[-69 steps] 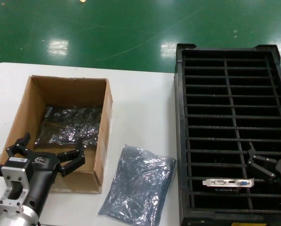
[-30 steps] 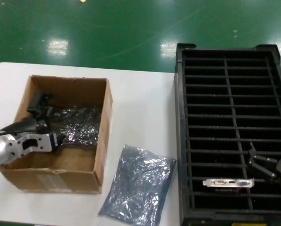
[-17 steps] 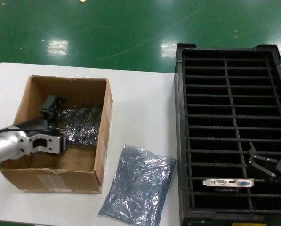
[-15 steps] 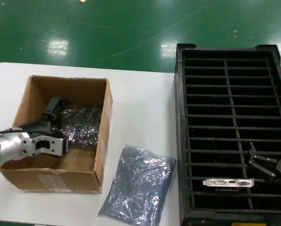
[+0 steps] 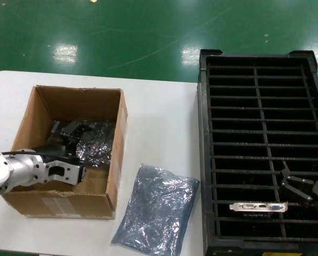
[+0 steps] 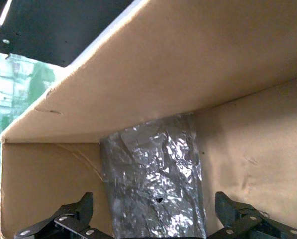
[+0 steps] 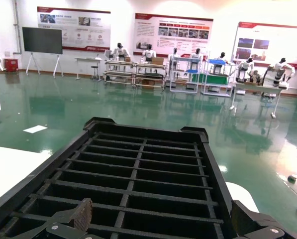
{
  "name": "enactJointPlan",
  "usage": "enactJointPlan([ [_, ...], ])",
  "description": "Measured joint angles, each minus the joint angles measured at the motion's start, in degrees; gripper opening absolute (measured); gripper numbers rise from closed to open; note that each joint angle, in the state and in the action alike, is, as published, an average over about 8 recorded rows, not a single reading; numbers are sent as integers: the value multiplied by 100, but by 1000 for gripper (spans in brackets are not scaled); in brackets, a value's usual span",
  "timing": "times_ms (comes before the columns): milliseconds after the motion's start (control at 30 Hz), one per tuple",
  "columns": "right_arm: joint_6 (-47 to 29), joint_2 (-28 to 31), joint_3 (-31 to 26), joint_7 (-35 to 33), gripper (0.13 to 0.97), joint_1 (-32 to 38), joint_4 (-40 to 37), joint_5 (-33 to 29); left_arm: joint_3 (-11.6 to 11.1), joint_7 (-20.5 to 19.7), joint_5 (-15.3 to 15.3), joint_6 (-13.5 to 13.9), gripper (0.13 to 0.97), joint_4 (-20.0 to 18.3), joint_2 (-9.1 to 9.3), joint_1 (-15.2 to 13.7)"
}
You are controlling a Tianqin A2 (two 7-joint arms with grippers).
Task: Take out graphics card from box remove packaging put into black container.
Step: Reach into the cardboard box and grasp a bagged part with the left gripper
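The brown cardboard box (image 5: 97, 200) stands on the table's left. A shiny bag with a graphics card inside (image 5: 97, 140) lies on its floor. My left gripper (image 5: 73, 134) is down inside the box, open, its fingers either side of the bag (image 6: 155, 191). An empty crinkly bag (image 5: 156, 209) lies on the table between box and crate. The black container (image 5: 262, 106) stands at the right. One bare graphics card (image 5: 258, 206) stands in a near slot, silver bracket up. My right gripper (image 5: 300, 188) is open and empty over the crate's near right (image 7: 138, 189).
The white table (image 5: 159, 117) ends in a rounded far-left corner, with green floor beyond. Bare table lies between the box and the crate, behind the empty bag.
My left arm has swung from in front of the box down into it, and the gripper has moved right along the bagged card. The right arm has not moved.
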Motion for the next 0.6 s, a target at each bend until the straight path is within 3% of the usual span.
enactJointPlan([
  [400,0,0,0,2,966,0,0,0,111,-247,50,-139,721,-81,-43,129],
  [600,0,0,0,2,966,0,0,-1,89,-74,-29,-250,563,39,-9,130],
])
